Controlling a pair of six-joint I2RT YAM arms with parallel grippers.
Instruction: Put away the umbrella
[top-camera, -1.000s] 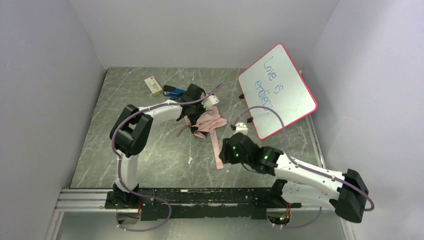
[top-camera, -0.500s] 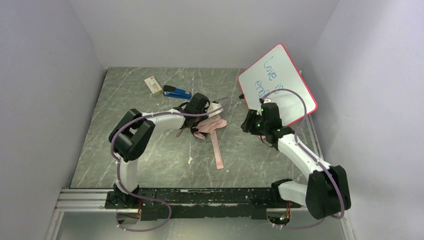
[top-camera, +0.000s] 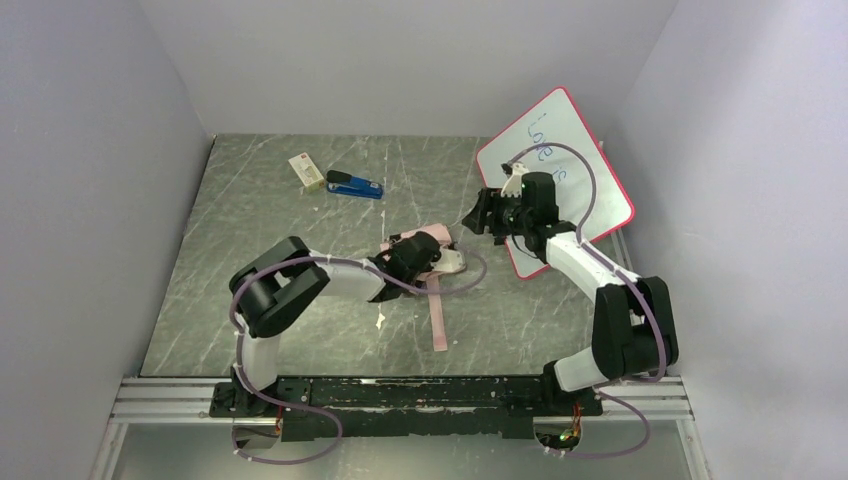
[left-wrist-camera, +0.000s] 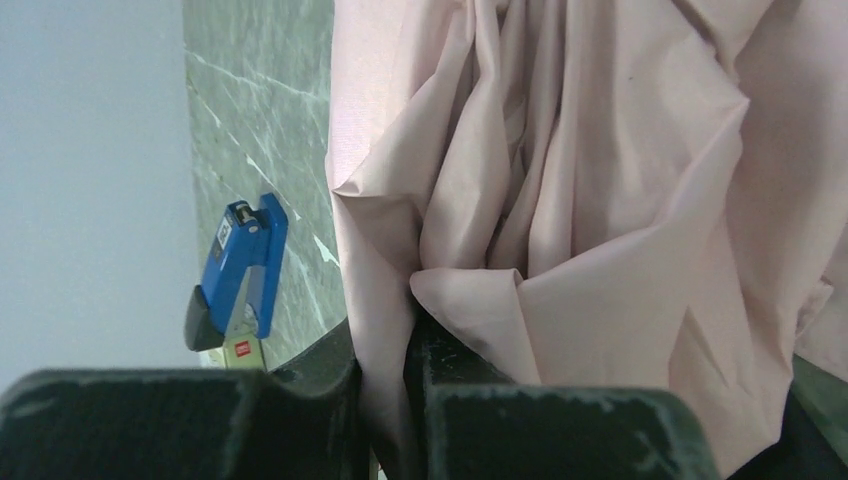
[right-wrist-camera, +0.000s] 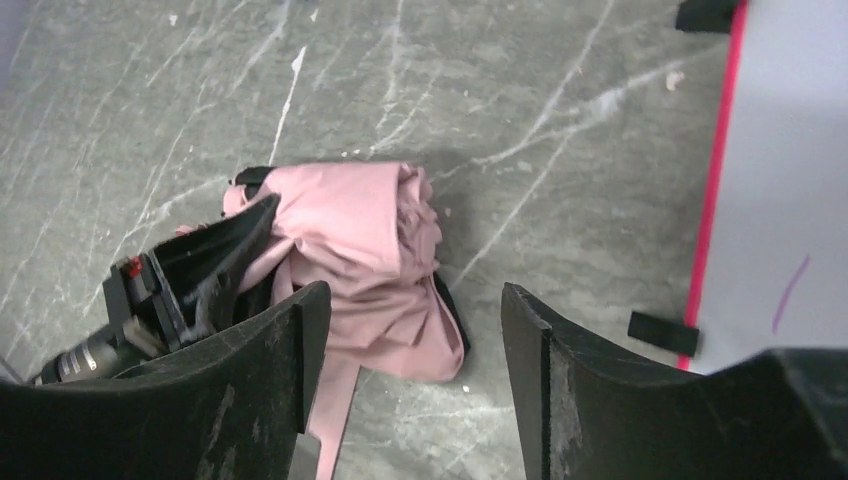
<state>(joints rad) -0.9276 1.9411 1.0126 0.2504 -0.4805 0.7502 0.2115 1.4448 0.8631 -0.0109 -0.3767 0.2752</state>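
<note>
The umbrella lies crumpled mid-table, pale pink fabric up, black showing at its edges. Its long pink strap trails toward the near edge. My left gripper sits on the bundle. In the left wrist view it is shut on a fold of the pink fabric, which fills much of that view. My right gripper hovers open and empty to the right of the umbrella. In the right wrist view its open gripper frames the edge of the umbrella. The shaft and handle are hidden.
A pink-framed whiteboard leans at the back right, close behind my right gripper; its edge shows in the right wrist view. A blue stapler and a small box lie at the back left. Grey walls enclose the table.
My left gripper has pulled the umbrella slightly toward the near edge. My right arm has swung from the near side up to beside the whiteboard, above the umbrella's right side.
</note>
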